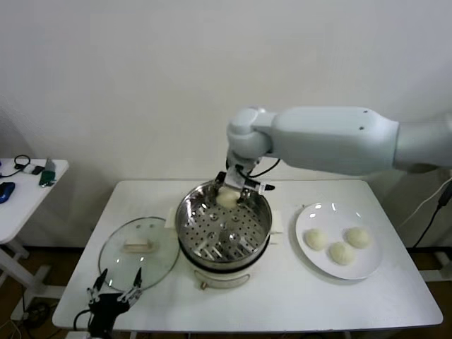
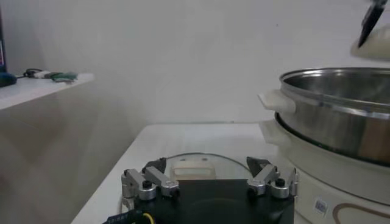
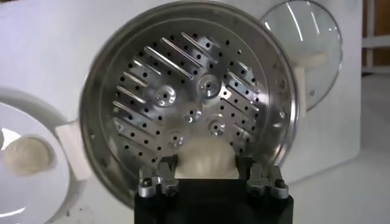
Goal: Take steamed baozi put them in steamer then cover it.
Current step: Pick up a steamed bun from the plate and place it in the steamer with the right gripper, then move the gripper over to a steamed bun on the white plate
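The steel steamer (image 1: 189,212) stands mid-table with its perforated tray (image 3: 183,97) bare. My right gripper (image 1: 229,192) is shut on a cream-white baozi (image 1: 227,199) and holds it over the steamer's far rim; in the right wrist view the baozi (image 3: 207,159) sits between the fingers (image 3: 163,176). Three more baozi (image 1: 341,252) lie on a white plate (image 1: 311,219) to the right. The glass cover (image 1: 120,265) with its cream handle (image 1: 138,246) lies flat left of the steamer. My left gripper (image 1: 116,288) is open and empty at the table's front left edge, by the cover (image 2: 195,159).
A white side table (image 1: 28,194) with small items stands to the far left. The steamer's white side handle (image 2: 275,100) and base (image 2: 317,182) show close in the left wrist view. A white wall is behind the table.
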Controlling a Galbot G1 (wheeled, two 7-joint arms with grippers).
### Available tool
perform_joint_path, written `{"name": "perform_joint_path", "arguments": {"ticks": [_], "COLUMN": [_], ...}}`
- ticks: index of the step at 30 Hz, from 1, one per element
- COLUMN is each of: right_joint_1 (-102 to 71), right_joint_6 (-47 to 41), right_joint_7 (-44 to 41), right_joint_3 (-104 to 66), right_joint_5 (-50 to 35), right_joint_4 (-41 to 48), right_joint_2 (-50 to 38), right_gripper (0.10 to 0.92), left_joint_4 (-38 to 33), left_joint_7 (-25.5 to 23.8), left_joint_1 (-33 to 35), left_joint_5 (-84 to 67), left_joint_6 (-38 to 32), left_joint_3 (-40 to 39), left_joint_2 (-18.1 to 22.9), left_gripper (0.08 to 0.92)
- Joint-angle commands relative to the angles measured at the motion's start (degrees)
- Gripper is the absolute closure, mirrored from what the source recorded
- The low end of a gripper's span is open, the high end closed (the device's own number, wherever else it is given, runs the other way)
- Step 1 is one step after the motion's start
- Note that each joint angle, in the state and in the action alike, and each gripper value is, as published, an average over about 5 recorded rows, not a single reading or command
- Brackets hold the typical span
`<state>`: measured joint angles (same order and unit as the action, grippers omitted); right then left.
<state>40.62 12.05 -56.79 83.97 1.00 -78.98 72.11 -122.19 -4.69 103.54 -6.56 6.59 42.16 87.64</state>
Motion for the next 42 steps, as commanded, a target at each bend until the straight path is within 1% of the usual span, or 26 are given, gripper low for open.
{"name": "perform_joint_path", "arguments": {"ticks": [1, 16, 19, 21, 24, 26, 30, 34, 35, 38, 42], "right_joint_1": [-7.0, -9.9, -9.4, -8.2, -5.1, -2.1, 6.3, 12.9, 14.1, 17.4, 19.3], "right_joint_6": [0.6, 1.5, 2.9, 4.3, 5.3, 5.2, 4.4, -2.0, -3.9, -9.8, -16.7], "right_joint_7": [1.0, 3.3, 3.0, 2.3, 0.2, -2.0, -7.9, -10.5, -10.3, -8.2, -4.6], "right_joint_3": [0.0, -1.7, -1.9, -1.9, -1.7, -1.3, 1.0, 5.5, 6.9, 13.4, 21.7], "right_joint_5": [5.5, 6.6, 6.2, 4.7, -0.9, -5.7, -16.7, -32.4, -34.8, -38.8, -39.4], "right_joint_4": [6.8, 12.0, 12.3, 11.8, 10.1, 8.6, 6.2, 5.3, 5.0, 3.9, 1.7], "right_joint_2": [3.0, 4.5, 4.7, 4.4, 3.2, 1.7, -3.4, -11.3, -13.2, -19.2, -27.2], "right_gripper": [0.372, 0.372, 0.37, 0.342, 0.26, 0.222, 0.204, 0.203, 0.203, 0.202, 0.203], "left_joint_4": [0.2, 1.0, 0.9, 0.8, 0.6, 0.5, 0.2, -0.1, -0.1, -0.2, -0.3], "left_joint_7": [0.0, 0.1, 0.1, 0.1, 0.1, 0.1, 0.0, -0.1, -0.1, -0.1, -0.1], "left_joint_1": [0.0, -0.6, -0.5, -0.4, -0.3, -0.3, -0.2, -0.1, -0.1, -0.1, -0.4], "left_joint_5": [0.1, 0.2, 0.2, 0.3, 0.4, 0.5, 1.0, 1.2, 1.1, 1.0, 0.8], "left_joint_6": [-0.1, -0.4, -0.5, -0.5, -0.5, -0.5, -0.5, -0.5, -0.5, -0.3, -0.2], "left_joint_3": [0.1, 0.1, 0.1, 0.1, 0.0, -0.1, -0.4, -0.5, -0.5, -0.6, -0.8], "left_joint_2": [0.1, 0.2, 0.2, 0.2, 0.3, 0.3, 0.3, 0.2, 0.2, 0.0, -0.4], "left_gripper": [0.177, 0.177, 0.177, 0.177, 0.177, 0.177, 0.177, 0.177, 0.177, 0.177, 0.177]}}
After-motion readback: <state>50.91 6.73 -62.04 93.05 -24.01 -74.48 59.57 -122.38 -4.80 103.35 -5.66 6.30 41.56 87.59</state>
